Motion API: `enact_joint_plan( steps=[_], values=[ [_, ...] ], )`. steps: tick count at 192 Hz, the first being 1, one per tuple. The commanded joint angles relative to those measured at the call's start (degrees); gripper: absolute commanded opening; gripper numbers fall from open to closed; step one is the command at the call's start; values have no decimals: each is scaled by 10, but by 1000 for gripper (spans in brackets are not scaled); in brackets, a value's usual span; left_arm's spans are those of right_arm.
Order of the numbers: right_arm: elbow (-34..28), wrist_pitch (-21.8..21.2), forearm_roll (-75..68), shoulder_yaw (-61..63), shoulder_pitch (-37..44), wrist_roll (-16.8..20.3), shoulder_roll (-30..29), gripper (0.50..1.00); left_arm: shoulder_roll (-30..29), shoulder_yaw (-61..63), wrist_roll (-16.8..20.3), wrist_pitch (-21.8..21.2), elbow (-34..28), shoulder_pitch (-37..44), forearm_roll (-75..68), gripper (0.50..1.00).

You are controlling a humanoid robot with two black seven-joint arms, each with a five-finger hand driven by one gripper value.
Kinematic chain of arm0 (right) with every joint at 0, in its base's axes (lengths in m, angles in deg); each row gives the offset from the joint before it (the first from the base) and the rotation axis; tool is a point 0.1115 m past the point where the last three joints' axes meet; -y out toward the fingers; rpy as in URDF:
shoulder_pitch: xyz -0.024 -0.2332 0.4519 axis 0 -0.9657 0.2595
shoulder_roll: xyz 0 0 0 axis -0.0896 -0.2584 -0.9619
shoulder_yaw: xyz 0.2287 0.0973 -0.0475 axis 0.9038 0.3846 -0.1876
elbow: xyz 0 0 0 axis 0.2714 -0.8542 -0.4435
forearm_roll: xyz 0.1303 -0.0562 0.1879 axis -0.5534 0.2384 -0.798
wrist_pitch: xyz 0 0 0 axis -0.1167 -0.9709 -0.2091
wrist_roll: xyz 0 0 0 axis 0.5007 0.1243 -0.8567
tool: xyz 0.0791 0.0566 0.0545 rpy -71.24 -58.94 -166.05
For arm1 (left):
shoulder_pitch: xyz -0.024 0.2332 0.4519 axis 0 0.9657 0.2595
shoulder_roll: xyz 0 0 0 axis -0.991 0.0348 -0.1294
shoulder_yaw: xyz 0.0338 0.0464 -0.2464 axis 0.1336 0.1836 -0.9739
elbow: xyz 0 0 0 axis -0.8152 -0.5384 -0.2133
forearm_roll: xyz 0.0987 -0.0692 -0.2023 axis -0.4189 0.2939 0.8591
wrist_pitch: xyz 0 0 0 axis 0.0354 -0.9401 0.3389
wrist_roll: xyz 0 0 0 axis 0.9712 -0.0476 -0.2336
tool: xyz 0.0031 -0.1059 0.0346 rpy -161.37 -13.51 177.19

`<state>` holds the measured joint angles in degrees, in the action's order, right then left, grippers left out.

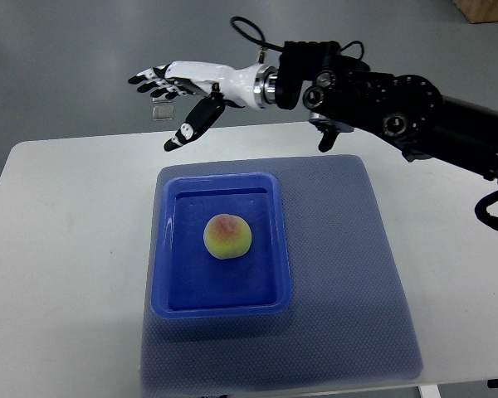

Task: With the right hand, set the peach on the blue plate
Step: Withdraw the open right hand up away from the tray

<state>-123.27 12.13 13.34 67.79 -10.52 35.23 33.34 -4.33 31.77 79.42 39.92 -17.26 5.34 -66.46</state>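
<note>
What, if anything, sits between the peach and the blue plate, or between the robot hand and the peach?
Nothing visible. The peach already rests inside the blue plate, near its centre. The right robot hand hangs open beyond the plate's far edge, holding nothing, with only bare mat and table between it and the peach.

The square blue plastic plate (168, 249) is seen to be glossy, with light caught along its smooth rim. The yellow-pink peach (227, 236) is shown with a matt, softly fuzzy skin. The grey-blue mat (349, 274) is marked by a fine woven or dimpled texture, like rubbery cloth. The white worktop (58, 249) is rendered smooth and matt. The right hand (187, 87) is clad in shiny white plastic shells with black fingertips, and its black arm (398, 108) is finished in semi-gloss plastic or metal.
</note>
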Motion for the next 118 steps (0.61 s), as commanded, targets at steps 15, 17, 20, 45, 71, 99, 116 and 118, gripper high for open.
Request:
enact_joint_plan(
  steps=[15, 17, 20, 45, 71, 99, 116, 118],
  values=[
    [2, 4, -38, 287, -195, -18, 19, 932, 0, 0, -1, 0, 2, 0, -1, 1000],
    [2, 3, -45, 304, -207, -19, 17, 932, 0, 0, -1, 0, 2, 0, -1, 1000],
    [2, 3, -45, 304, -207, -19, 17, 932, 0, 0, -1, 0, 2, 0, -1, 1000],
    [16, 4, -116, 451, -313, -34, -17, 932, 0, 0, -1, 0, 7, 0, -1, 1000],
    [78, 3, -199, 507, -356, -92, -50, 932, 0, 1, -1, 0, 9, 0, 0, 1000],
    [87, 2, -276, 507, -358, -104, -50, 932, 0, 2, -1, 0, 9, 0, -1, 1000],
    [87, 2, -286, 507, -359, -104, -50, 932, 0, 3, -1, 0, 9, 0, -1, 1000],
    [87, 2, -286, 507, -359, -104, -50, 932, 0, 3, -1, 0, 9, 0, -1, 1000]
  ],
)
